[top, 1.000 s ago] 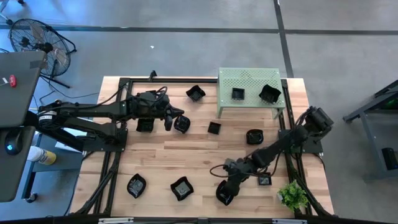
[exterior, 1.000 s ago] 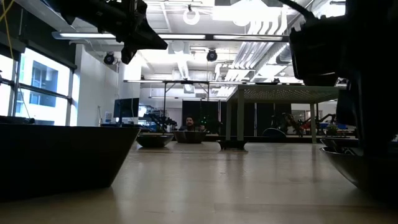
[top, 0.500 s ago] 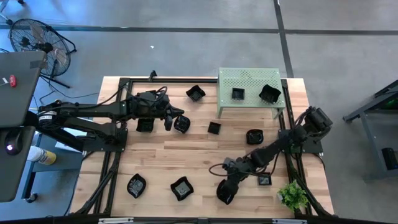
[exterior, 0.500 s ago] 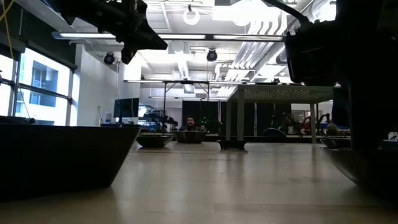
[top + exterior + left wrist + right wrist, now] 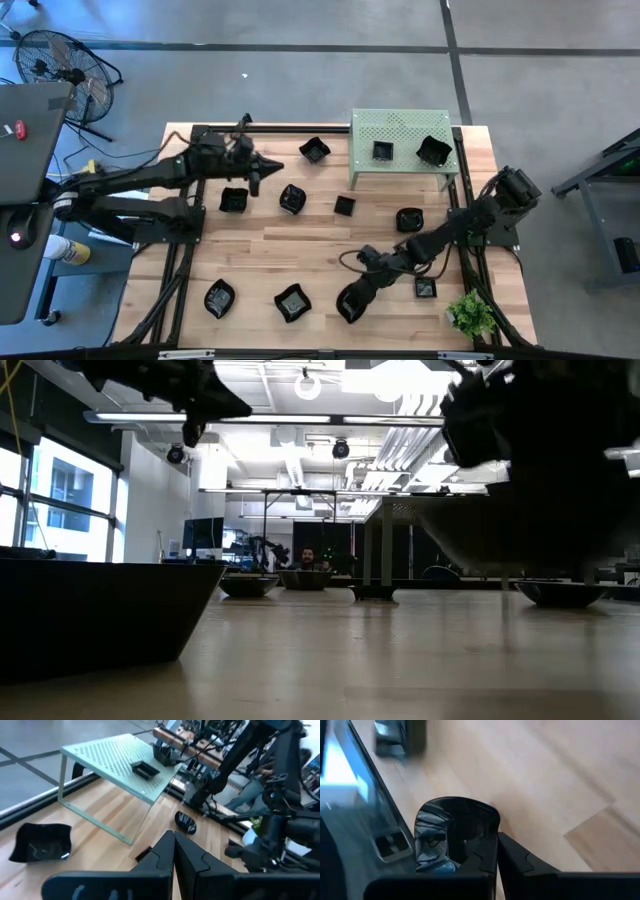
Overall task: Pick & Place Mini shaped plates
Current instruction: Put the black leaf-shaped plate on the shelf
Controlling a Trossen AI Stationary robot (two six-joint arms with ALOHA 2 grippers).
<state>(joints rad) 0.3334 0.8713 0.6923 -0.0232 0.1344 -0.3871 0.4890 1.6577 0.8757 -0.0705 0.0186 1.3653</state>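
Note:
Glossy black mini plates lie scattered on the wooden table, for instance one by my left arm [image 5: 233,200], one mid-table [image 5: 292,198] and two near the front edge [image 5: 219,297] [image 5: 292,302]. Two more sit on the pale green perforated stand [image 5: 404,135]. My right gripper [image 5: 357,292] is near the front edge, shut on a black plate [image 5: 347,305] that hangs above the table in the low view [image 5: 520,530]. My left gripper [image 5: 266,166] hovers shut at the far left, above the table, touching nothing [image 5: 174,851]. My right gripper pinches the black plate by its rim [image 5: 489,836], one finger [image 5: 481,857] inside the dish and the other [image 5: 520,862] outside it. The plate is lifted clear of the table and tilts ahead of the fingers.
Other plates lie at the far side [image 5: 314,150], in the middle [image 5: 344,206], and to the right [image 5: 409,219] [image 5: 425,288]. A small green plant [image 5: 470,315] stands at the near right corner. Bare wood lies across the table's middle. A fan [image 5: 62,62] stands off-table, far left.
My right gripper has raised the plate clear of the table and carried it slightly toward the left. My left gripper has drawn back toward the far left, away from the plates it hovered over, staying shut.

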